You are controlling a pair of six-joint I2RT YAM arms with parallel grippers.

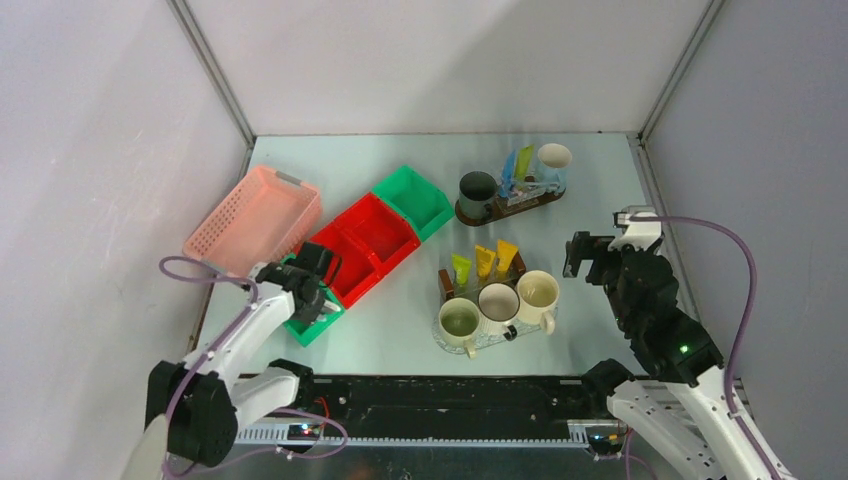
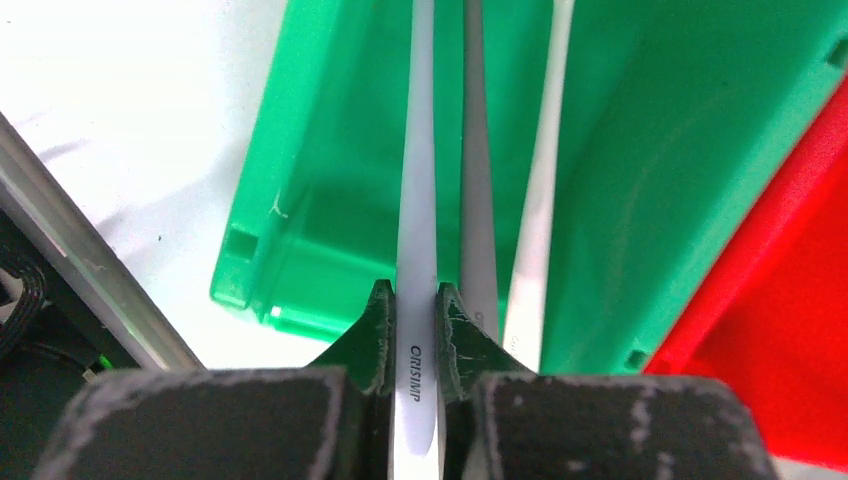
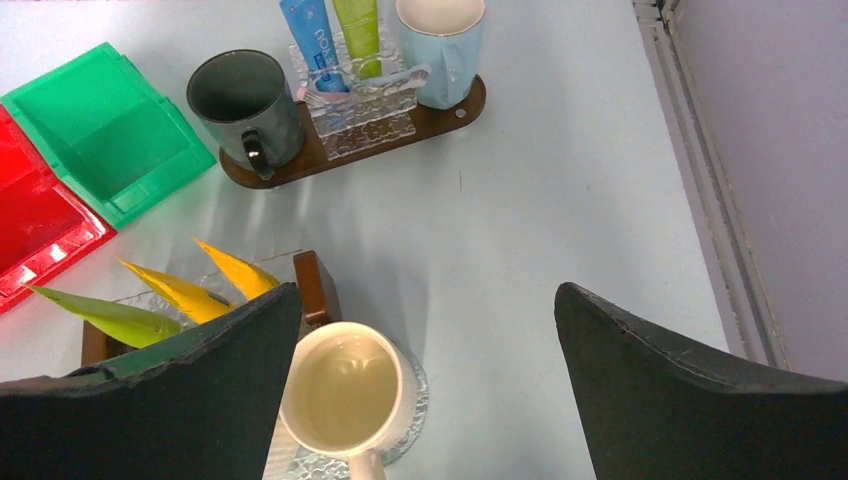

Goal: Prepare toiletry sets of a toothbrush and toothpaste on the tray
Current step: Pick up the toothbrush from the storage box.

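Starting overhead, the toothpaste looks largely sorted. Three tubes (image 1: 484, 262), green, yellow and orange, stand behind three pale mugs (image 1: 498, 303) on the near tray (image 1: 441, 338) toward the desk's near edge. A blue and green pair (image 1: 518, 165) stands between the dark mug (image 1: 478, 190) and the pale blue mug (image 1: 553, 158) on the far tray (image 1: 510, 207) near the far right corner. No brush shows in any mug, so I judge the brushes are what remains. The left gripper (image 1: 312, 275) hangs over the small green bin (image 1: 312, 325) toward the near left corner. The right gripper (image 1: 585, 255) hovers just right of the near tray.

Seen from the left wrist, the detail hidden from above comes out: the jaws are clamped on a white toothbrush (image 2: 417, 180) by its handle. A grey brush (image 2: 478, 200) and a second white brush (image 2: 538, 220) lie just beside it in that bin. Whether the gripped one is lifted or lying flat, I cannot tell.

From the right wrist, the two fingers (image 3: 200, 390) are spread wide with nothing between them. Below, the cream mug (image 3: 345, 390) is empty inside, and so is the dark mug. Something pale and slim lies across the clear holder (image 3: 365, 105) on the far tray; I cannot tell whether it is a brush.
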